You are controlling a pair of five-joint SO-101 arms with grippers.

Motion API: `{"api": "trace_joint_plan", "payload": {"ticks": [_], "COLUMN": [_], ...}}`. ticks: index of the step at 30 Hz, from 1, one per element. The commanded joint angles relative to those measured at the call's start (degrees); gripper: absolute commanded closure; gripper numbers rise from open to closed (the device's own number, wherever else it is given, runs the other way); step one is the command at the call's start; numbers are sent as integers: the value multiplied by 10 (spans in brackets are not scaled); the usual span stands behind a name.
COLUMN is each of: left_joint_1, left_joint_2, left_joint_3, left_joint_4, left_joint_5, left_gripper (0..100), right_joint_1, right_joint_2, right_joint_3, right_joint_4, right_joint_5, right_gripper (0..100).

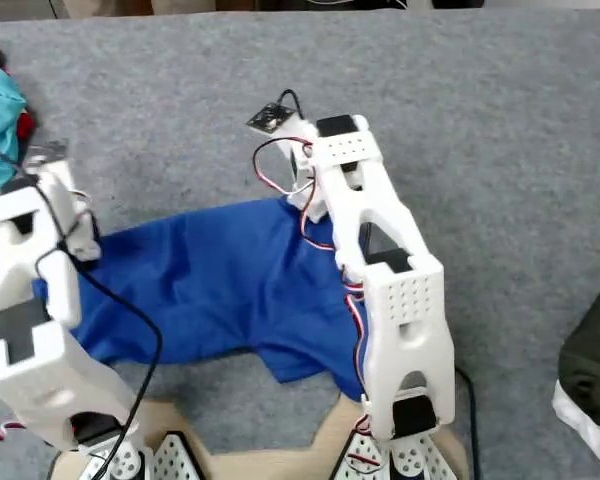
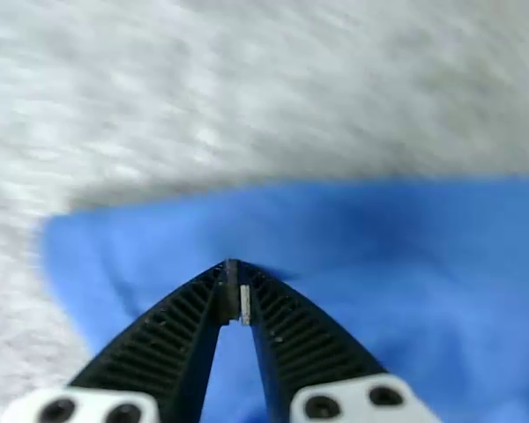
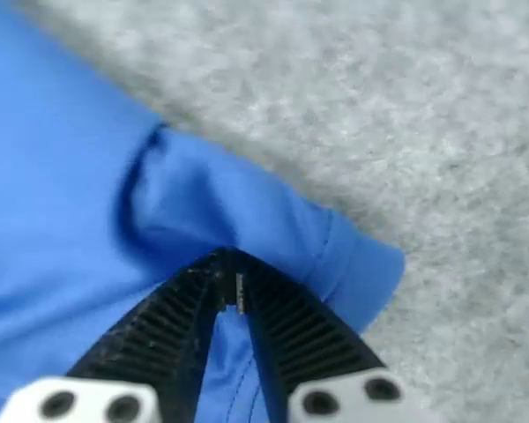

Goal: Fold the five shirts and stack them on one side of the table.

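Your left gripper [image 2: 234,275]: closed, pinching the bright blue cloth shirt [image 2: 406,256] near its edge. Your right gripper [image 3: 230,275]: closed on the same shirt, over the grey felt table [image 3: 441,132].

Grey felt cover [image 1: 500,120] spread flat; tan board [image 1: 250,462] at near edge.

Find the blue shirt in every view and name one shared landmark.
High view: blue shirt lies spread between the two arms.
Left wrist view: blue shirt lies under the shut left gripper, its edge just beyond the tips.
Right wrist view: blue shirt, a hemmed corner bunched at the shut right gripper.
Shared landmark: the grey table bordering it.
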Motion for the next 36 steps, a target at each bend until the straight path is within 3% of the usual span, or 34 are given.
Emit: {"api": "trace_joint_plan", "payload": {"ticks": [1,13,25,31,36], "left_joint_1": [-45,-79,-115,-115,-113], "left_joint_2": [32,187,197,192,192], "left_joint_3": [-98,-267,-367,-395,-494], "left_joint_4": [22,100,138,160,255], "left_joint_5": [0,1,-27,-25,-24], "left_gripper": [981,981,981,981,981], "right_joint_1": [29,36,36,26,5], "right_joint_2": [1,0,-3,-3,-3], "right_joint_3": [-35,-48,-74,-143,-248], "right_joint_4": [-18,-14,-4,63,145], "right_joint_5": [-1,23,24,24,25], "right_gripper": [993,993,993,993,993]}}
